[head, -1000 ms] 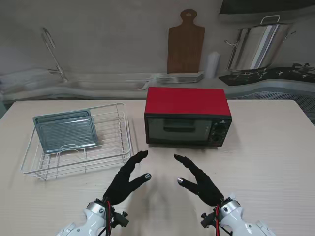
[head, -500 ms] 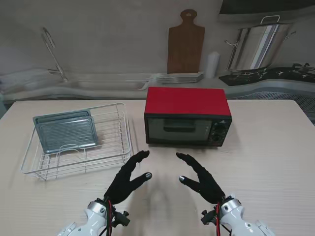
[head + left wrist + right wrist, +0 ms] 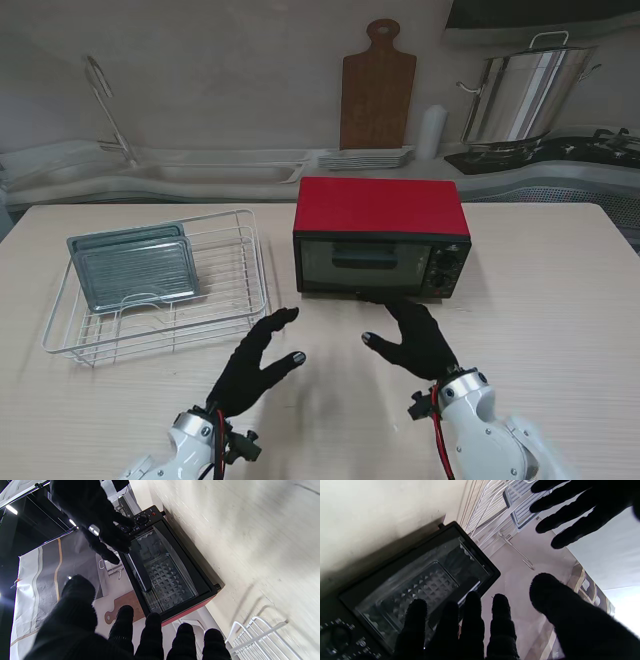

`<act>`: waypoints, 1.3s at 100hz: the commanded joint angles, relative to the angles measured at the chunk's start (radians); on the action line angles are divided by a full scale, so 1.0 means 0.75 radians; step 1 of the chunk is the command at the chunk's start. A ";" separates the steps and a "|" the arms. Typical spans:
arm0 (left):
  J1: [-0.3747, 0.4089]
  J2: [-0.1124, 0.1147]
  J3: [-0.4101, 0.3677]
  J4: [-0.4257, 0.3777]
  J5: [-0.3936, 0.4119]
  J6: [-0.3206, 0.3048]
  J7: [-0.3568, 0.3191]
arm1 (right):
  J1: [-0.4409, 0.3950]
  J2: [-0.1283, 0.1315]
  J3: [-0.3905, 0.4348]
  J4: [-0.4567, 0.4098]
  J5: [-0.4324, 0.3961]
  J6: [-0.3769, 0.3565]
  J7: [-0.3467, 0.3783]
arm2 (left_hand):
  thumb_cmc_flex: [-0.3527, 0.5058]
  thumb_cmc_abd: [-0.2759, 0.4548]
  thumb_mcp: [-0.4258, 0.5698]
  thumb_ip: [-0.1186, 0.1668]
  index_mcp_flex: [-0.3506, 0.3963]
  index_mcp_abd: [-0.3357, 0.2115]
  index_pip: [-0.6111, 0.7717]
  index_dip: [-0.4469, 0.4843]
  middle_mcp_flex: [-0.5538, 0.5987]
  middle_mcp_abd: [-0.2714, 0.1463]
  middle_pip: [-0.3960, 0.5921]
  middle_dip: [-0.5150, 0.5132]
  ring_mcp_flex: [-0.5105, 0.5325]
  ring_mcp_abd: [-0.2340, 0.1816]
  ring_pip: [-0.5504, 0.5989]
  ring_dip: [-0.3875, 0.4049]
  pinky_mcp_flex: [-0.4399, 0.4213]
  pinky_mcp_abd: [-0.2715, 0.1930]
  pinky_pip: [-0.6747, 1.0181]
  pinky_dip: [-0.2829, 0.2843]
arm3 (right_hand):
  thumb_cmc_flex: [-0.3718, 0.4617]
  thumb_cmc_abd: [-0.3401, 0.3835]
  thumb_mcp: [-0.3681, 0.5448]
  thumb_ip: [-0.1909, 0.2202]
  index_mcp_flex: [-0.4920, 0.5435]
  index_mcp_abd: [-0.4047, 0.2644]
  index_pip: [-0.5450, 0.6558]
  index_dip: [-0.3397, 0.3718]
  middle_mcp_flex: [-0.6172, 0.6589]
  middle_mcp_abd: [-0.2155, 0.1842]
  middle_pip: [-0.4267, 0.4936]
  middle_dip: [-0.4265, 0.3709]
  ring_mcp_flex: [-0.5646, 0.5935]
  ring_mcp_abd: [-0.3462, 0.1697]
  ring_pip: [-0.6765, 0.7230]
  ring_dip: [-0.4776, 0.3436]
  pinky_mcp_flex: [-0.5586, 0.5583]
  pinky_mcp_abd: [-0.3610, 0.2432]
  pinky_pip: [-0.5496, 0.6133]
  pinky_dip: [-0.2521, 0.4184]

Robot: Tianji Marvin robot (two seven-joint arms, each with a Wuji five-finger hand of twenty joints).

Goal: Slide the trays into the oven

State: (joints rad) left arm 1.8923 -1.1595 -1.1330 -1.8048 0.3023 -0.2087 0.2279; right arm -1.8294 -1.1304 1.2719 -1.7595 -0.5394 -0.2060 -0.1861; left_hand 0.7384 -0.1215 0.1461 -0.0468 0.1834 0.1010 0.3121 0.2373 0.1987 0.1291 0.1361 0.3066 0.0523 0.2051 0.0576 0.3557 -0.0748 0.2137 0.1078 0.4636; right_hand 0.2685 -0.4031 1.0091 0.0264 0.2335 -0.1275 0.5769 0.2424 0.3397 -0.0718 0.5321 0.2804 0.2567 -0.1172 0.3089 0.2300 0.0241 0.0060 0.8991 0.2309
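Shut oven door blocks entry.

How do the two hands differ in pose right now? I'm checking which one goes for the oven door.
The right hand reaches farther from me, fingertips close to the oven door; the left hand hangs back over bare table, nearer to me. The right hand's fingers lie close together; the left hand's thumb spreads wide. Both wear black gloves, are open and hold nothing.

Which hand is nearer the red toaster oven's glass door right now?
Right. The right hand reaches just in front of the red toaster oven's glass door; the left hand hangs nearer to me, leftward.
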 commanded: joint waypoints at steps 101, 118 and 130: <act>0.057 -0.014 -0.018 -0.049 0.135 0.005 0.082 | 0.343 0.030 -0.240 0.130 -0.538 0.455 -0.050 | 0.020 0.011 0.007 0.039 0.066 0.024 0.019 0.059 0.052 0.025 0.034 0.054 0.016 0.010 0.038 0.049 -0.024 0.023 0.042 0.160 | 0.049 0.093 -0.059 0.062 -0.151 0.078 -0.131 -0.067 -0.200 0.000 -0.125 -0.057 -0.128 -0.085 -0.131 -0.061 -0.109 -0.124 -0.185 -0.123; 0.059 -0.014 -0.020 -0.050 0.135 0.006 0.081 | 0.341 0.029 -0.243 0.136 -0.520 0.458 -0.040 | 0.017 0.011 0.009 0.038 0.065 0.022 0.019 0.059 0.052 0.027 0.036 0.054 0.016 0.010 0.038 0.048 -0.023 0.024 0.040 0.162 | 0.049 0.095 -0.064 0.069 -0.139 0.091 -0.123 -0.097 -0.188 0.025 -0.076 -0.032 -0.092 -0.059 -0.110 -0.052 -0.085 -0.111 -0.143 -0.106; 0.058 -0.014 -0.018 -0.050 0.134 0.006 0.080 | 0.338 0.028 -0.242 0.138 -0.506 0.456 -0.033 | 0.017 0.011 0.010 0.038 0.064 0.023 0.018 0.060 0.052 0.025 0.036 0.054 0.016 0.011 0.038 0.048 -0.024 0.023 0.039 0.163 | 0.047 0.095 -0.062 0.070 -0.131 0.096 -0.116 -0.104 -0.167 0.038 -0.054 -0.023 -0.064 -0.043 -0.092 -0.044 -0.065 -0.098 -0.117 -0.093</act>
State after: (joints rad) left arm 1.9261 -1.1635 -1.1472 -1.8315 0.4062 -0.2032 0.3012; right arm -1.5658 -1.1032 1.0939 -1.6569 -0.9203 0.1380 -0.2306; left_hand 0.7395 -0.1215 0.1479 -0.0468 0.2209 0.1179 0.3279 0.2625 0.2179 0.1515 0.1616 0.3349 0.0545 0.2163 0.0841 0.3824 -0.0769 0.2271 0.1308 0.5633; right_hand 0.2899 -0.3466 0.9829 0.0452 0.1648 -0.0747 0.4945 0.1879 0.2169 -0.0607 0.4730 0.2507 0.2121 -0.1450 0.2308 0.2007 -0.0309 -0.0566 0.7941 0.1581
